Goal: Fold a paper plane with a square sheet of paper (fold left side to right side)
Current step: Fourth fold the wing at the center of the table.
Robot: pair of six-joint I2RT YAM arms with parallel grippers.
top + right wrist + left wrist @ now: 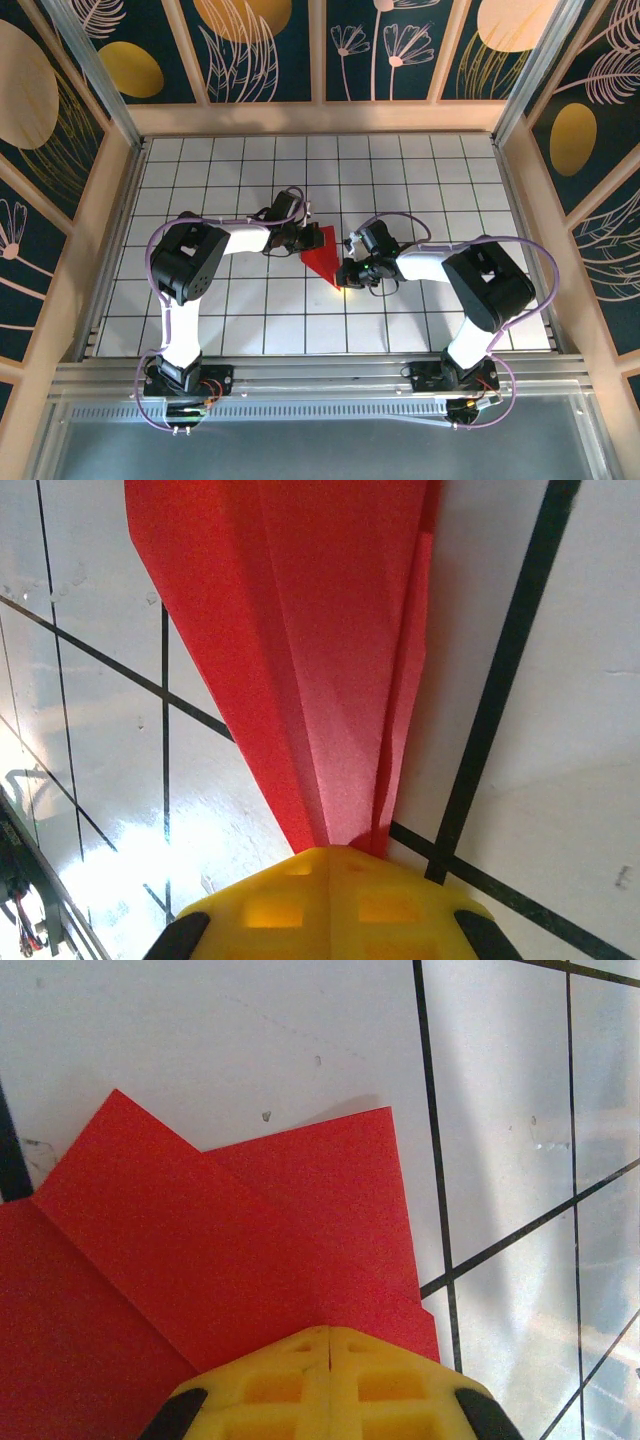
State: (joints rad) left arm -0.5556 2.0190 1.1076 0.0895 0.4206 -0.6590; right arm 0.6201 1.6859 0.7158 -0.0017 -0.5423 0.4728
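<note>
Top external view has the sheet of paper (322,255) near the middle of the white gridded worktop (250,320). It is already creased into a tapering red wedge, with its broad end toward 12 o'clock and its point toward 5 o'clock. The left arm (185,262) reaches in so that the left jaws sit at the wedge's 10 o'clock corner. The right arm (490,285) brings the right jaws to the point at 4 o'clock.

In the left wrist view the yellow fingertips (290,1380) are pressed together with no gap and rest on overlapping flaps at the broad end. Whether a layer is nipped between them cannot be told. In the right wrist view the fingertips (380,900) are likewise closed, and the narrow end of the paper (300,630) gathers into their seam, so they appear to pinch the point.

The paper looks thin, very light and floppy. It should hold a crease, but it would probably buckle or slide on the smooth tiles if pushed from one side. It also seems likely to tear if the two ends are pulled apart. The safest holds are probably at the stacked layers near an edge or the tip, with one end pinned flat while the other carries the flap across.
</note>
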